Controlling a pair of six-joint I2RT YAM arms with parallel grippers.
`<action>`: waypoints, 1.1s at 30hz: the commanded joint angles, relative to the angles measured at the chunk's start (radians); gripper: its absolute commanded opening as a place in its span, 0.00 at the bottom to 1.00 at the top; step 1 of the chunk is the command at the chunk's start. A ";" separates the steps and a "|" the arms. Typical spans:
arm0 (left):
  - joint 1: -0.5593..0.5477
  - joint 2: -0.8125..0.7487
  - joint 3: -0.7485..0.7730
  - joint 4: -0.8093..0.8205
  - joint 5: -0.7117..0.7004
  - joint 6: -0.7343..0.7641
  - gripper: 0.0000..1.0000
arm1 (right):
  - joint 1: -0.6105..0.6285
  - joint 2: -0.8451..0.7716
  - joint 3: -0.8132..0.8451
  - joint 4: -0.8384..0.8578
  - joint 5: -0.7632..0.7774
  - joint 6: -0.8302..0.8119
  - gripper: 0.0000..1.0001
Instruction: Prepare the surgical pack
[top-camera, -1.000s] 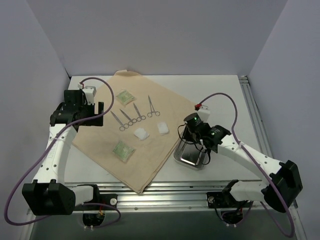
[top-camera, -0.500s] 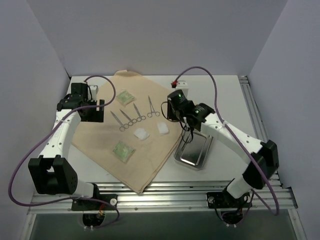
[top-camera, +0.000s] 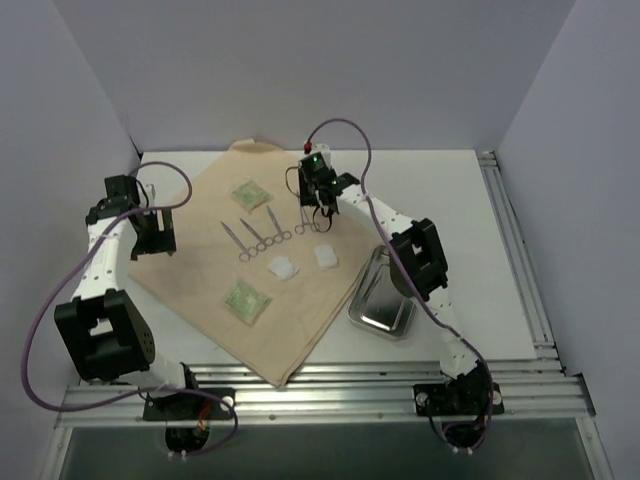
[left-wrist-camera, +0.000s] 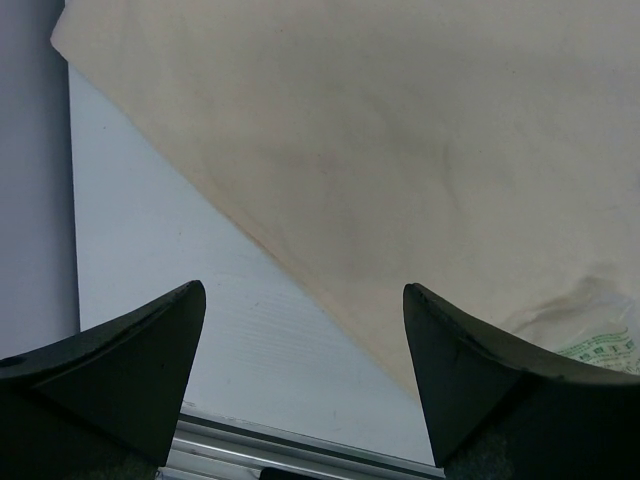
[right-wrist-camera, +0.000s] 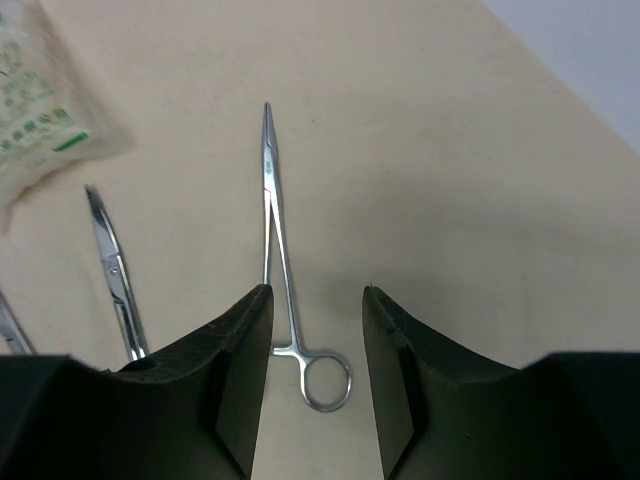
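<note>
After it left tray (top-camera: 380, 305), right tool (right-wrist-camera: 316, 295) above forceps (right-wrist-camera: 272, 230)

Cloth sheet (top-camera: 300, 310) — matt tan weave, faintly smudged; forceps (right-wrist-camera: 270, 200) bright polished metal; near-right tray (top-camera: 380, 305) glossy steel; gauze pads (top-camera: 284, 268) — soft, white, fibrous.

Flat white tabletop (top-camera: 455, 195) boxed in by pale grey walls (top-camera: 300, 70)
The walls stand at its back and both sides; ribbed silver aluminium rails (top-camera: 330, 384) run along its near edge and right side
</note>
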 joint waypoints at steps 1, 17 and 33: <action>-0.003 -0.016 -0.007 0.039 0.020 0.018 0.89 | 0.003 0.069 0.094 -0.003 -0.035 -0.012 0.37; 0.000 0.043 -0.001 0.050 0.054 0.023 0.89 | 0.041 0.202 0.128 0.027 -0.065 0.014 0.33; 0.015 0.049 -0.007 0.056 0.076 0.027 0.89 | 0.059 0.303 0.194 -0.145 0.032 0.028 0.33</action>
